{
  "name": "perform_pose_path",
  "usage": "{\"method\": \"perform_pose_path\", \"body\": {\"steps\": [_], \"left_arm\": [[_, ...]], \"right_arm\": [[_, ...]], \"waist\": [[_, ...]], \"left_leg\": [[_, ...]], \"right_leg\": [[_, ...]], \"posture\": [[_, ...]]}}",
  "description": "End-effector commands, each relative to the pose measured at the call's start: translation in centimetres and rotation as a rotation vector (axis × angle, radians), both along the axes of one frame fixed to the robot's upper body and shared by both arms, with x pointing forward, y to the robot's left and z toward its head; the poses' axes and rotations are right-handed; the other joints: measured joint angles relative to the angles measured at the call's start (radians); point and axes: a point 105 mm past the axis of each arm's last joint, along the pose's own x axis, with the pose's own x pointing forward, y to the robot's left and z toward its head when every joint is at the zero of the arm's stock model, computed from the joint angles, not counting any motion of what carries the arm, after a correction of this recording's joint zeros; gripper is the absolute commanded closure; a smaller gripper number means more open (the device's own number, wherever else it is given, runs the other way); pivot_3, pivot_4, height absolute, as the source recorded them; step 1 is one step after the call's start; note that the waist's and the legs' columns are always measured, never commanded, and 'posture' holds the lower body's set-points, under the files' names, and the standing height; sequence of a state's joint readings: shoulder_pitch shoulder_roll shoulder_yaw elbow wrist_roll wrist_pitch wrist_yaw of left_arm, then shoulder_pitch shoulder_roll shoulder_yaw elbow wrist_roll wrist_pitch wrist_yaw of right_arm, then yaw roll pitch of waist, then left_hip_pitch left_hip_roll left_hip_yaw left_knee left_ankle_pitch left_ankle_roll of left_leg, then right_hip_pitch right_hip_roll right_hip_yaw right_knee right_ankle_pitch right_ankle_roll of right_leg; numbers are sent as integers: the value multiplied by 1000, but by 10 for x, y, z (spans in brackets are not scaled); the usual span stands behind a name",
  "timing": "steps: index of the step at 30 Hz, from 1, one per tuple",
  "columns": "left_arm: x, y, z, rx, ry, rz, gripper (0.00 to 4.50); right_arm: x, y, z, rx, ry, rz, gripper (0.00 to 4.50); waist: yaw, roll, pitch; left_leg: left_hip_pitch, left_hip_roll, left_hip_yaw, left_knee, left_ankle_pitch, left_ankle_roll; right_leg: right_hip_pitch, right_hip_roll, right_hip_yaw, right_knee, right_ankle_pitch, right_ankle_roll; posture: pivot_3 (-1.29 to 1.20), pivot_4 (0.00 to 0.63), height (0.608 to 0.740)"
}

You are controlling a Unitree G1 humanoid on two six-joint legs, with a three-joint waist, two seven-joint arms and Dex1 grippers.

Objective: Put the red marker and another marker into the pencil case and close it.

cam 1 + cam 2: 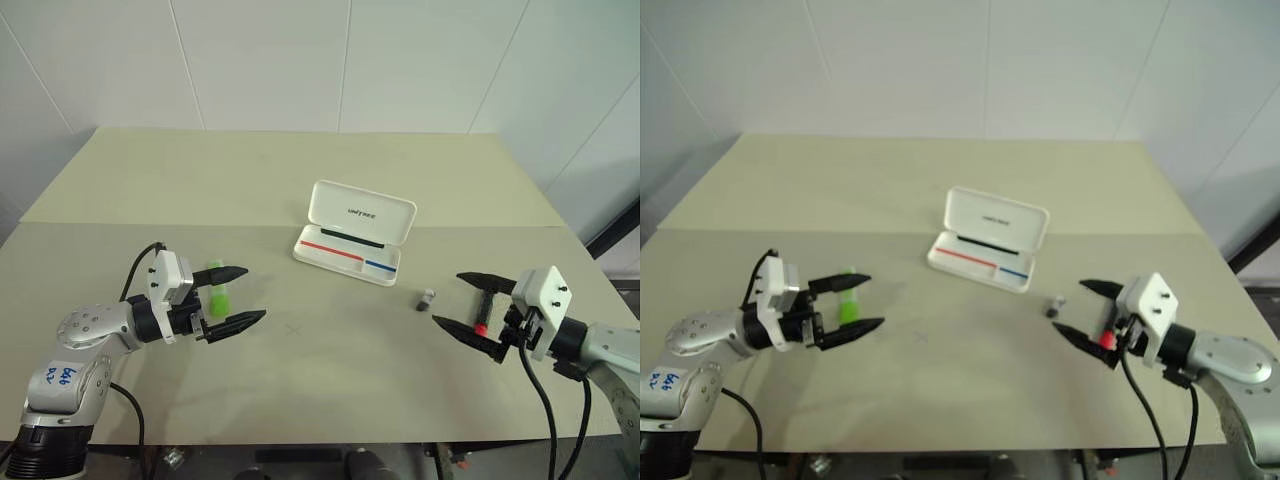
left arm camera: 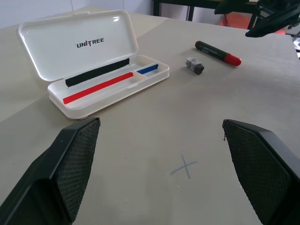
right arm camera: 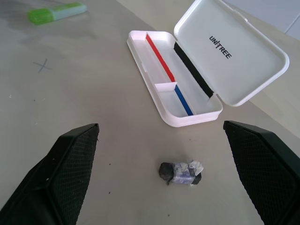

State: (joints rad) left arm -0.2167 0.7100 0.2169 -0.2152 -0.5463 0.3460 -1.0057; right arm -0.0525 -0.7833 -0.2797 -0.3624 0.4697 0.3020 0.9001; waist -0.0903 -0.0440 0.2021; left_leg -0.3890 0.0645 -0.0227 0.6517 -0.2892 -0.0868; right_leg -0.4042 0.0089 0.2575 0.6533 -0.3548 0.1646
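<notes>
A glossy white hard pencil case (image 1: 352,243) with rounded corners lies open near the middle of the beige table (image 1: 300,180), a little to the far side. Its hinged lid stands tilted back and carries the small dark print "UNITREE". Inside the tray run a thin red line and a shorter blue line, with a black strip along the hinge side.

The bright lime-green stubby marker (image 1: 217,285) lies flat on the table to the left of the case, well apart from it. The left gripper (image 1: 237,296) hangs with its two black fingers spread wide on either side of this marker's near end, holding nothing; whether it touches the marker cannot be told.

The slim red marker (image 2: 218,52), with a dark label section and a red end, lies on the right side of the table. The right gripper (image 1: 470,308) is above it with its fingers spread wide and empty, the red end visible between them.

A small grey-white crumpled bit (image 1: 427,299) sits between the case and the red marker. A faint pencilled cross (image 1: 292,329) marks the table near the front centre.
</notes>
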Motion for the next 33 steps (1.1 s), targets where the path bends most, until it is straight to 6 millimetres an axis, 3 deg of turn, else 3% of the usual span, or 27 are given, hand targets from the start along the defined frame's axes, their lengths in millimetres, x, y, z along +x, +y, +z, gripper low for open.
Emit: {"method": "perform_pose_path", "body": {"steps": [1, 6, 15, 19, 22, 25, 33], "left_arm": [[-1, 8, 6, 14, -24, -4, 19], [3, 0, 3, 8, -25, -33, 19], [15, -5, 5, 4, -31, -42, 19], [23, -3, 9, 14, -51, -32, 19], [26, -7, 10, 15, -63, -28, 0], [25, -12, 13, 13, -63, -40, 0], [32, -12, 14, 21, -74, 5, 0]], "right_arm": [[4, 3, 8, 1, -45, 16, 0], [3, 9, -1, 4, -25, 38, 0], [7, 30, 13, -21, -3, 109, 0], [18, 42, 16, -64, 8, 139, 0], [28, 46, 13, -89, 11, 149, 663], [39, 50, 12, -127, 13, 156, 1646], [71, 56, 8, -213, 49, 187, 1646]], "waist": [[1, 0, 0], [3, 0, 0], [-1, 0, 0], [-6, 0, 0], [-6, 0, 0], [-6, 0, 0], [-18, 0, 0]], "left_leg": [[0, 0, 0, 0, 0, 0], [0, 0, 0, 0, 0, 0], [0, 0, -1, 1, 0, 0], [0, 0, -1, 2, 0, 0], [0, 0, -1, 1, 0, 0], [-1, 0, -1, 1, 0, 0], [-1, 0, -1, 2, 0, 0]], "right_leg": [[0, 0, 0, 0, 0, 0], [0, 0, 0, 0, 0, 0], [0, 0, -1, 1, 0, 0], [0, 0, -1, 1, 0, 0], [0, 0, -1, 1, 0, 0], [-1, -1, -2, 1, 0, 0], [-3, -1, -3, 4, 0, 0]], "posture": [[0, 150, 740], [0, 150, 740], [0, 150, 740], [0, 150, 740], [0, 150, 740], [0, 150, 740], [0, 150, 740]]}}
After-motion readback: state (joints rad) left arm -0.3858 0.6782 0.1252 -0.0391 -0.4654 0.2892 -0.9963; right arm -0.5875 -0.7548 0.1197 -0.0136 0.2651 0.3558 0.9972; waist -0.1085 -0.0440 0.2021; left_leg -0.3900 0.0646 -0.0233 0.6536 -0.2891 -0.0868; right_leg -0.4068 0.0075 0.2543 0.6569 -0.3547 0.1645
